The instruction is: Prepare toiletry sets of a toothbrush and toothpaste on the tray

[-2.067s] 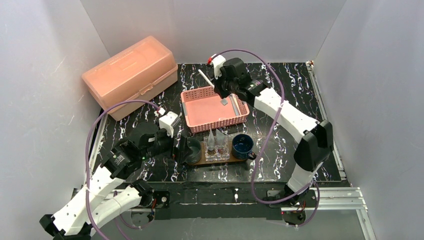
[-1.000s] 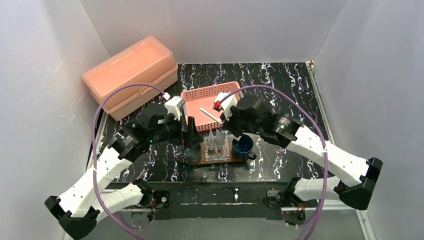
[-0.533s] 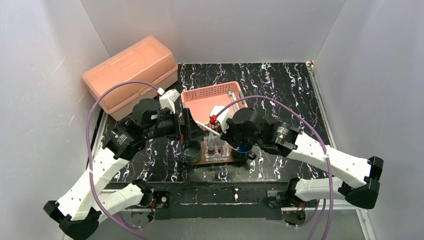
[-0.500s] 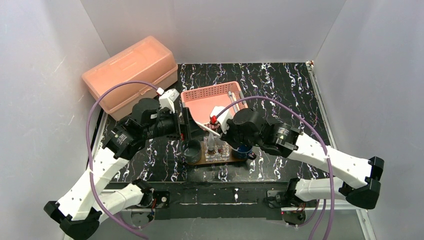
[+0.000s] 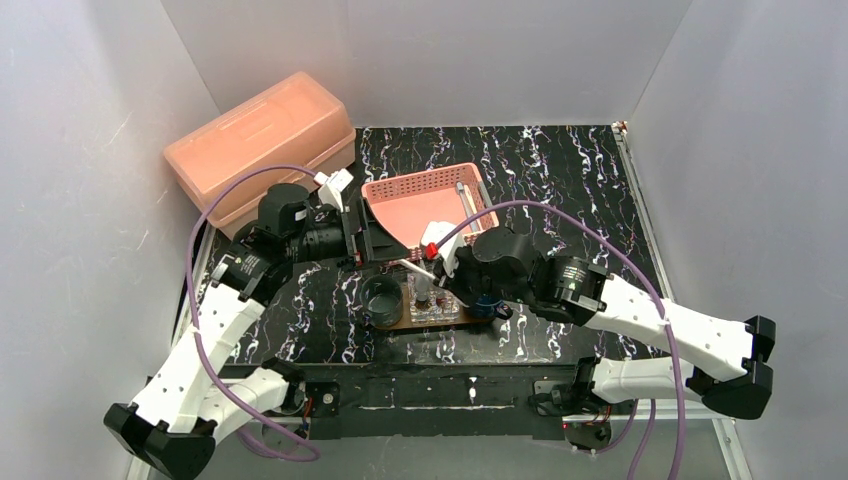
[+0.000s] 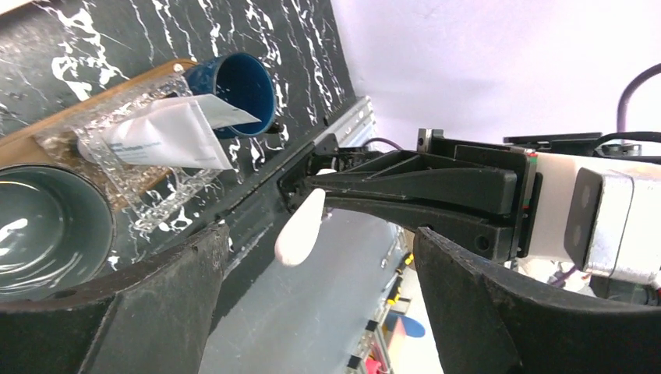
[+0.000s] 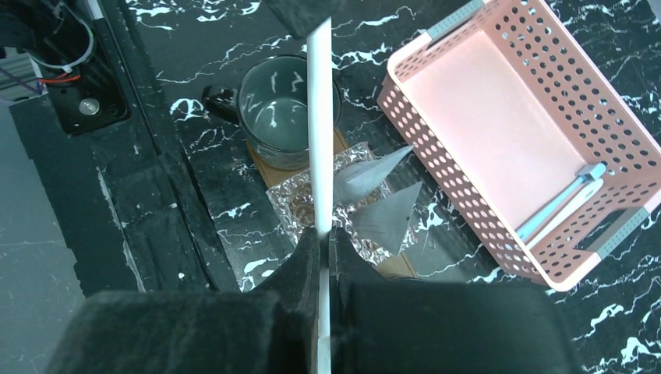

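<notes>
Black marbled worktop (image 5: 560, 170) holds the tray (image 5: 415, 323); above it your right pincer (image 7: 321, 238) clamps the toothbrush (image 7: 319, 125), long axis pointing over the grey mug (image 7: 290, 109) toward your wide-open left pincer (image 5: 358, 240).

White-shelled arms (image 5: 195, 350), black joints (image 5: 570, 285), black jaws, looping purple cables (image 5: 520, 204), small red tab (image 5: 431, 252).
</notes>
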{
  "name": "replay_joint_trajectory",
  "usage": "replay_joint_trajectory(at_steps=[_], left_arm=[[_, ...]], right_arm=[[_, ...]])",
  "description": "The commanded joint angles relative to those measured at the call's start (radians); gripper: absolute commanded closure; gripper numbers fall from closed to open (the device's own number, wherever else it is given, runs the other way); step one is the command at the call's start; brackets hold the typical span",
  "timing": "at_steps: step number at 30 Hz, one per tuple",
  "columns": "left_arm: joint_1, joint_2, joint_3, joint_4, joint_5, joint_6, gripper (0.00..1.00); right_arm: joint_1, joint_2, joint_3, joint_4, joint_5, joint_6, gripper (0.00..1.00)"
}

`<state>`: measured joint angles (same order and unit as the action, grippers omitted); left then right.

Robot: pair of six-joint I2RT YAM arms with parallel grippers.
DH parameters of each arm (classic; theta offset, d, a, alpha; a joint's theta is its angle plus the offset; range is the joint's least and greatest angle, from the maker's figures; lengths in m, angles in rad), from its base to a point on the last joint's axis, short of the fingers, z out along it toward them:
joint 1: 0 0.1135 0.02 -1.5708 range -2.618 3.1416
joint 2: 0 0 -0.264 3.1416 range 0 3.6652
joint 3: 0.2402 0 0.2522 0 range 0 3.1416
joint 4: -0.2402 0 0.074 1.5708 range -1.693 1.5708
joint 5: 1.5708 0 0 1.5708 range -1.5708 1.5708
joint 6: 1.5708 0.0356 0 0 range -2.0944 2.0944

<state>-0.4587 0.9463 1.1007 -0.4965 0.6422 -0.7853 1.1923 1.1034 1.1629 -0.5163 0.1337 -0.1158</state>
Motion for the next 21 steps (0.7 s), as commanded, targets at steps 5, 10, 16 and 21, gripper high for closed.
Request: replay_joint_trajectory(at_steps=[5, 10, 16, 21], left_arm=[[0.027, 0.022, 0.009, -0.007, 0.177, -0.031, 0.28], [0.035, 0.028, 0.015, -0.049, 0.192, 0.007, 0.37], [0.04, 0.038, 0.018, -0.053, 0.225, 0.019, 0.51], [0.04, 0.049, 0.034, -0.083, 0.239, 0.051, 0.55]], right_arm=[[0.046, 0.005, 0.031, 0.068, 0.009, -0.046, 0.99], [0.057, 0.008, 0.037, 0.066, 0.02, -0.059, 0.99], [0.067, 0.01, 0.037, 0.056, 0.041, -0.062, 0.99], [0.073, 0.006, 0.034, 0.06, 0.047, -0.06, 0.99]])
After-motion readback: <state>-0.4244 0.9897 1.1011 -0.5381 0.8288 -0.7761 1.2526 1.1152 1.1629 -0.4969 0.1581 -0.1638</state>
